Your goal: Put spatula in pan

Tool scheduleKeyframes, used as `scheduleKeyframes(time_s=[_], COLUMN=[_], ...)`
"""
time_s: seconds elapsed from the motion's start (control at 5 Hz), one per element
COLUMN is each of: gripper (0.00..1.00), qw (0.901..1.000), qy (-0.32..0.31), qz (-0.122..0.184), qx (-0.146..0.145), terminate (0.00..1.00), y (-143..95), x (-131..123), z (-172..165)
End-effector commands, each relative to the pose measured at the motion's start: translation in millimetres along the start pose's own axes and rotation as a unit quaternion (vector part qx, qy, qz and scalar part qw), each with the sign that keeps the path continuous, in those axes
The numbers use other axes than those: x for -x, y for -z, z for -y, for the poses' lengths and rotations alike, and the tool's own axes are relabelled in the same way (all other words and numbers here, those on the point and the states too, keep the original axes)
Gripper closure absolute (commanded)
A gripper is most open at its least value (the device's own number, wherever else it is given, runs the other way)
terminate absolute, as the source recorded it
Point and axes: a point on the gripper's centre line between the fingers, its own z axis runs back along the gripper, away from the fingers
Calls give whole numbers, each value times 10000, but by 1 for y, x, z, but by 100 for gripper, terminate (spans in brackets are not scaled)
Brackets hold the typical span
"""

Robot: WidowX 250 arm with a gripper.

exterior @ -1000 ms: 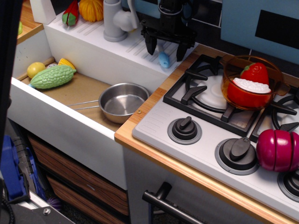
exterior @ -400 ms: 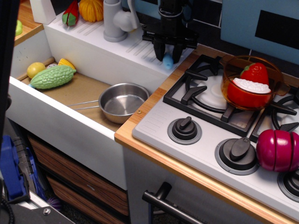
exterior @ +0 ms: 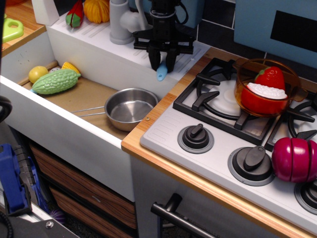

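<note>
toy kitchen: white sink [exterior: 59, 126], grey stove [exterior: 223, 163], wood-front drawers [exterior: 74, 186].

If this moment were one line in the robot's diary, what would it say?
stage: carrying | hand: shut on spatula, above sink ledge | pan: empty, in sink | spatula not yet in pan

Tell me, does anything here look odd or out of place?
Mostly the pan: it sits down in the sink beside toy vegetables, not on the stove. Also, the claw holds the spatula by its blue handle above the sink's back edge. Nothing looks spilled or broken.
</note>
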Motion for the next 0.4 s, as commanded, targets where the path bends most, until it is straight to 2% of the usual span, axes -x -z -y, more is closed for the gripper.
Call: scheduleKeyframes(time_s=[0.0, 0.2], gripper=[100, 100], qw=[9987, 9969], qy=[-395, -757], qz=[308, 189], qx=[-29, -25], terminate=[0, 0], y=[-44, -45], x=[11, 26], z=[0, -3])
